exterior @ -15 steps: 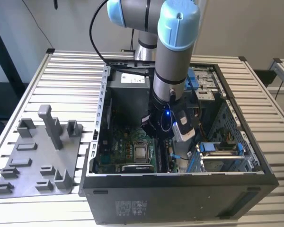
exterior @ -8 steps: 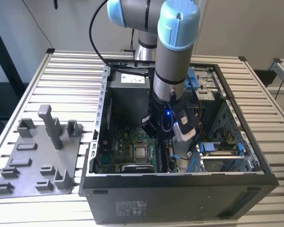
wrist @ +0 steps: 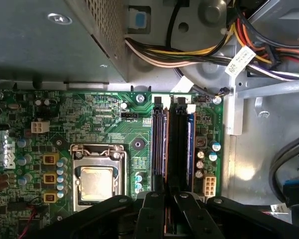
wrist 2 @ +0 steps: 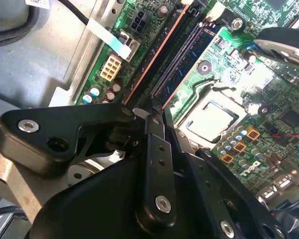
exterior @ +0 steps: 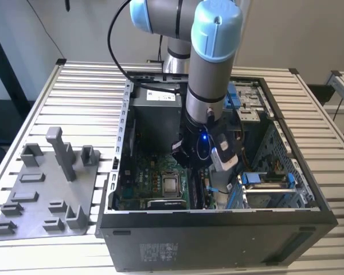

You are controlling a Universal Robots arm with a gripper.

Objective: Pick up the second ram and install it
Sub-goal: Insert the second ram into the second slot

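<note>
My gripper (exterior: 202, 172) is down inside the open computer case (exterior: 218, 240), over the memory slots beside the processor socket (wrist: 97, 174). In both wrist views its black fingers stand close together at the near end of the slots. The second ram (wrist 2: 187, 59), a long dark board, stands on edge in the slot nearer the socket (wrist: 179, 144). Its near end runs in between the fingertips, where the gripper (wrist 2: 158, 113) looks shut on it. Another dark memory stick (wrist 2: 154, 55) stands in the neighbouring slot (wrist: 160, 144). The gripper (wrist: 170, 196) hides the near ends of both.
A grey tray (exterior: 40, 195) with plastic blocks lies on the slatted table, at the exterior view's left of the case. Inside the case are the power supply box (exterior: 155, 106), bundled cables (wrist: 189, 50) and drive bays (exterior: 269, 183). White latches (wrist: 189, 108) cap the slots' far ends.
</note>
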